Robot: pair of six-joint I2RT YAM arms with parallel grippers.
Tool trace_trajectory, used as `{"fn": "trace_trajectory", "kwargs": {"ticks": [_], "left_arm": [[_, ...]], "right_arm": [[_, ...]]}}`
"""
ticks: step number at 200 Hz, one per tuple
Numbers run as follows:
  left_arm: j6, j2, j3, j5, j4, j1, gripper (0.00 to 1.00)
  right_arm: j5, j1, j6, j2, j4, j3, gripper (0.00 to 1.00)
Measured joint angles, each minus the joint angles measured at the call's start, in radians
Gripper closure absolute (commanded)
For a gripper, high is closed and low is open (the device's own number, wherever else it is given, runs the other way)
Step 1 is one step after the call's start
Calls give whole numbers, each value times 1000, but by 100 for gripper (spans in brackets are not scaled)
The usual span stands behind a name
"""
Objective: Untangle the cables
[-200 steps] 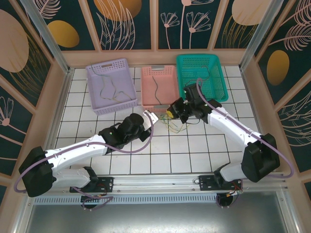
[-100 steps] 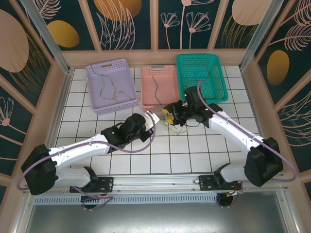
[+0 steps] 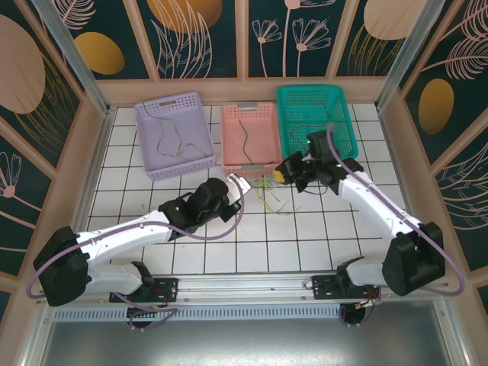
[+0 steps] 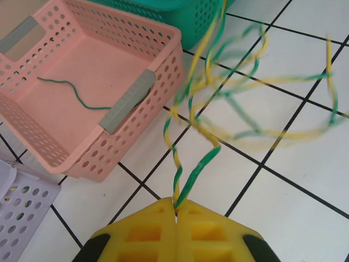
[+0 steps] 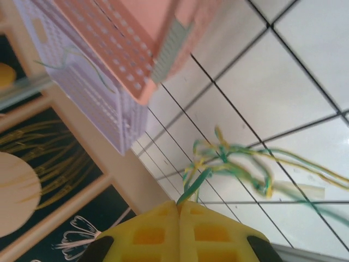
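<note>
Left wrist view: left hand (image 4: pixel 175 210) is pinched tight on a strand of the cables (image 4: pixel 197 170); the tangle sprawls over the surface (image 4: pixel 294 213) just ahead, beside the pink basket (image 4: pixel 109 147). Right hand (image 5: pixel 179 206) is clamped on another strand.

Robot lab test cell, aluminium frame (image 3: pixel 70 53), floral wall panels (image 3: pixel 191 38), gridded white tabletop (image 3: pixel 305 229)
</note>
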Motion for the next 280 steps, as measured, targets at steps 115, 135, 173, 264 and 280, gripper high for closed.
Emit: {"fn": "trace_trajectory", "kwargs": {"ticks": [115,135,173,264,280], "left_arm": [[-92,-59,-93,-29,-35,-2,100],[-209,-38,33,-57,-98,-1,63],[-690,114,502,11,-88,37,32],[-1640,265,602,368,-157,188,23],[-1696,269,597,393,-175,187,23]], "right_arm": [[-91,-530,-155,-87,-52,195,100],[-93,-449,-173,-76,-47,198,100],[-45,-205,-182,-89,64,104,100],[127,47,-221,-93,227,-15,100],[142,64,-227,-92,229,-15,100]]}}
